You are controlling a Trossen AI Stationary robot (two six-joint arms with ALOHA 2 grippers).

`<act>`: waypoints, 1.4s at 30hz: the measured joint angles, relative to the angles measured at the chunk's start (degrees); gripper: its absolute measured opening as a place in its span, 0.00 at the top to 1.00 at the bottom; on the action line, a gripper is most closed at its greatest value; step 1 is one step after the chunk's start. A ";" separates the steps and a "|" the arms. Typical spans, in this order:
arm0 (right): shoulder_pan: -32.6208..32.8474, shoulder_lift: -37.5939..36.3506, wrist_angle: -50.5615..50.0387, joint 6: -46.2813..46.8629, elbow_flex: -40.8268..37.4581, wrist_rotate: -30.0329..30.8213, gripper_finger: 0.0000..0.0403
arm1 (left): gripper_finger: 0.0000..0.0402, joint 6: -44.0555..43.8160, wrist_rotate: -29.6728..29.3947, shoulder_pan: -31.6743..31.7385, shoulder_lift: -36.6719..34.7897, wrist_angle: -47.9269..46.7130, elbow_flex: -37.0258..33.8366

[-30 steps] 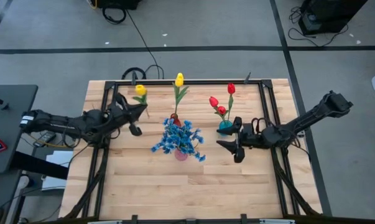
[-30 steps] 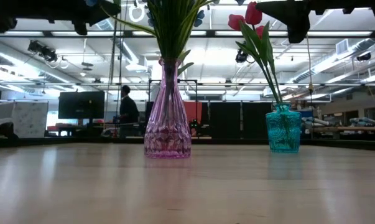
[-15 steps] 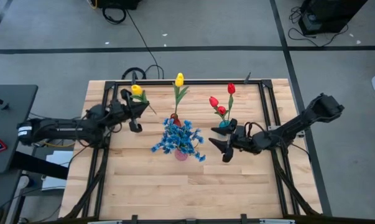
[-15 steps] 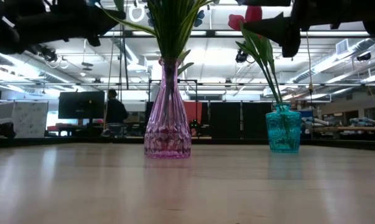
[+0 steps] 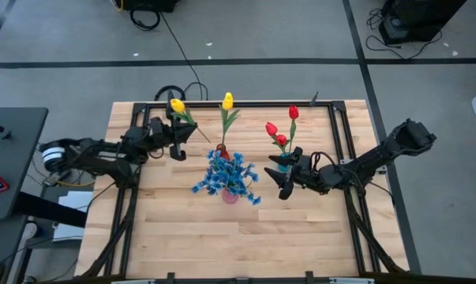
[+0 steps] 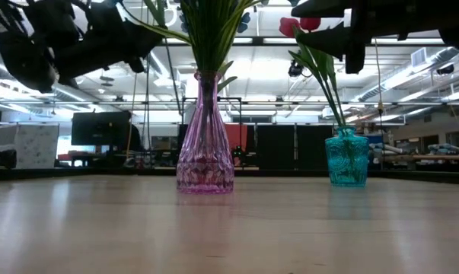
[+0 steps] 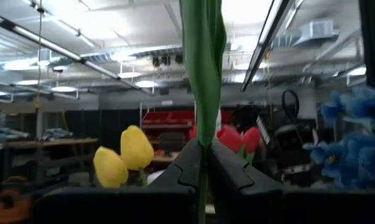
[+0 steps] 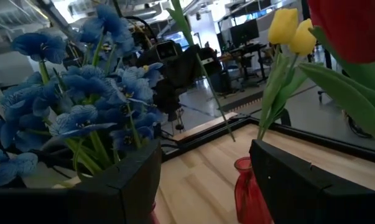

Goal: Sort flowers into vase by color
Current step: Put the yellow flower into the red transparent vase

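My left gripper (image 5: 179,137) is shut on a yellow tulip (image 5: 177,105), held in the air left of the red vase (image 5: 222,150). That vase holds yellow tulips (image 8: 291,30). Blue blossoms (image 5: 226,177) fill the pink vase (image 6: 205,152) at the table's middle. Red tulips (image 5: 281,130) stand in the teal vase (image 6: 346,156). My right gripper (image 5: 281,181) hangs open, level, between the blue blossoms and the teal vase, with nothing between its fingers (image 8: 128,180). My left gripper pinches the yellow tulip's green stem (image 7: 203,134) between its two fingers, which come from the table's left and slant upward, lying across the stem. The flower is lifted clear and tilted. Its blossom is toward the far edge and its lower stem end (image 5: 208,141) points at the red vase.
A black frame (image 5: 245,104) runs along the table's far edge and down both sides. The three vases stand close together across the table's middle. Bare wood (image 5: 238,237) lies toward the near edge.
My left gripper has carried the yellow tulip toward the red vase, sinking and tipping its fingers upward; the tulip's lower stem end now points at that vase. My right gripper has gone a little left toward the blue blossoms, sunk slightly, and stayed open.
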 joint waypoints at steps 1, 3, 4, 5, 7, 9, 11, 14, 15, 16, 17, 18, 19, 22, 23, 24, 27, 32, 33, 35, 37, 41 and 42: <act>-0.11 0.00 0.00 0.00 0.00 -0.15 0.36 | 0.94 -0.88 0.48 0.14 1.69 2.44 0.17; -0.15 0.00 -0.02 -0.02 0.00 -0.22 0.36 | 0.94 -2.80 1.40 0.32 4.73 4.79 0.84; -0.15 0.00 -0.02 -0.02 0.00 -0.24 0.36 | 0.94 -3.35 1.78 0.32 5.88 4.78 1.33; -0.15 0.00 -0.02 -0.02 0.00 -0.24 0.36 | 0.94 -3.48 1.86 0.32 6.73 4.58 2.05; -0.15 0.00 -0.07 -0.02 0.00 -0.26 0.36 | 0.94 -3.63 2.38 0.32 8.42 4.83 3.29; -0.15 0.00 -0.11 -0.02 0.00 -0.26 0.36 | 0.94 -3.70 3.02 0.31 10.03 4.77 4.24; -0.15 0.00 -0.26 -0.02 0.00 -0.26 0.36 | 0.94 -3.76 3.29 0.29 10.67 4.86 5.28; -0.11 0.00 -0.37 -0.02 0.00 -0.28 0.36 | 0.94 -4.22 3.60 0.29 11.47 4.86 6.59; -0.11 0.00 -0.44 -0.02 0.00 -0.28 0.36 | 0.94 -4.70 3.83 0.29 11.88 4.89 7.27; -0.11 0.00 -0.50 -0.02 0.00 -0.28 0.36 | 0.94 -5.00 4.17 0.29 12.31 4.92 8.05; -0.11 0.00 -0.52 -0.08 0.00 -0.30 0.36 | 0.94 -5.19 4.50 0.29 12.80 4.90 8.49; -0.11 0.00 -0.51 -0.09 0.00 -0.30 0.36 | 0.94 -5.24 4.57 0.29 13.31 4.82 8.80; -0.11 0.00 -0.50 -0.12 0.00 -0.30 0.36 | 0.94 -5.23 4.59 0.27 13.88 4.56 9.31; -0.09 0.00 -0.52 -0.44 0.00 -0.56 0.36 | 0.94 -6.07 4.59 0.27 15.88 4.72 9.83; -0.09 0.00 -0.48 -0.44 0.00 -0.78 0.36 | 0.94 -6.43 4.55 0.29 16.57 4.65 9.83; -0.07 0.00 -0.50 -0.46 0.00 -1.00 0.36 | 0.94 -6.60 4.57 0.28 17.19 4.65 9.83; -0.05 0.00 -0.50 -0.44 0.00 -1.76 0.36 | 0.94 -6.73 4.55 0.29 18.05 4.37 9.80; -0.05 0.00 -0.50 -0.02 0.00 -1.83 0.36 | 0.94 -7.85 4.55 0.29 18.48 3.39 9.80; -0.02 0.00 -0.52 -0.02 0.00 -1.83 0.36 | 0.94 -7.83 4.55 0.29 18.48 2.85 9.80; 0.06 0.00 -0.50 0.00 0.00 -1.83 0.36 | 0.94 -7.85 4.87 0.29 18.48 1.55 9.80; 0.06 0.00 -0.50 0.00 0.00 -1.85 0.36 | 0.94 -7.85 5.23 0.28 18.48 0.45 9.80; 0.06 0.00 -0.50 0.00 0.00 -1.90 0.36 | 0.94 -7.77 5.67 0.29 18.48 -3.22 9.80; 0.06 0.00 -0.50 0.02 0.00 -1.90 0.36 | 0.94 -7.60 5.97 0.29 18.48 -3.99 9.80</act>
